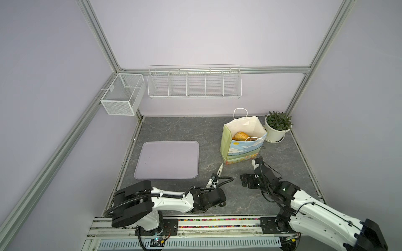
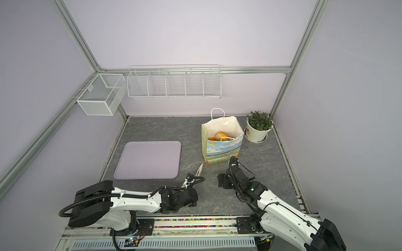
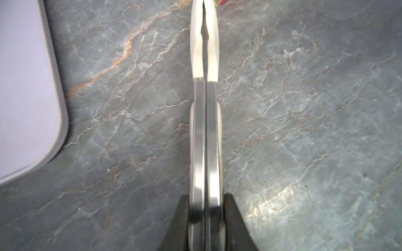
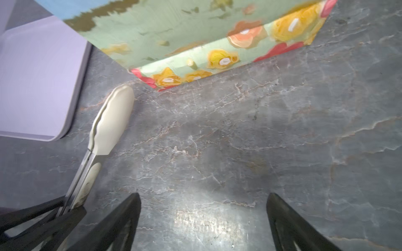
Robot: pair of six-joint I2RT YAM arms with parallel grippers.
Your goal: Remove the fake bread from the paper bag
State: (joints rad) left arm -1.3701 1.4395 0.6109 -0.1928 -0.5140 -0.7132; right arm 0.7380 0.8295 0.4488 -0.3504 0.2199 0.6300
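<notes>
In both top views the paper bag (image 1: 243,150) stands upright right of centre, mouth open. The fake bread (image 1: 240,136) lies inside it, with golden tops showing below the rim and a cord handle drooping across the opening. A lilac tray (image 1: 167,160) sits left of centre with no loaf on it, and a potted plant (image 1: 278,121) stands at the right rear, near the bag. Low in the frame, the left gripper (image 1: 214,180) clamps a pair of tongs (image 1: 220,170), whose white tips point up-frame toward the bag's near corner. The right gripper (image 1: 250,170) hovers just in front of the bag's base, spread wide and empty.

In the left wrist view the jaws pinch the steel handles of the tongs (image 3: 212,54) so that the two arms meet. The white tips are all but closed, low over the marbled tabletop (image 3: 304,130), with the tray's corner off to one side.

In the right wrist view the fingers (image 4: 280,217) stand far apart over bare stone. The bag's flowered foot (image 4: 195,32) is straight ahead, and the tong tips lie just short of its corner.

The work looks to be at its opening step: the tool is in hand and the bread is untouched. Next, the tongs need lifting above the rim and the squeeze easing so the tips part. They can then go down past the cord handle onto a loaf, perhaps with the free pincer steadying the light bag.
</notes>
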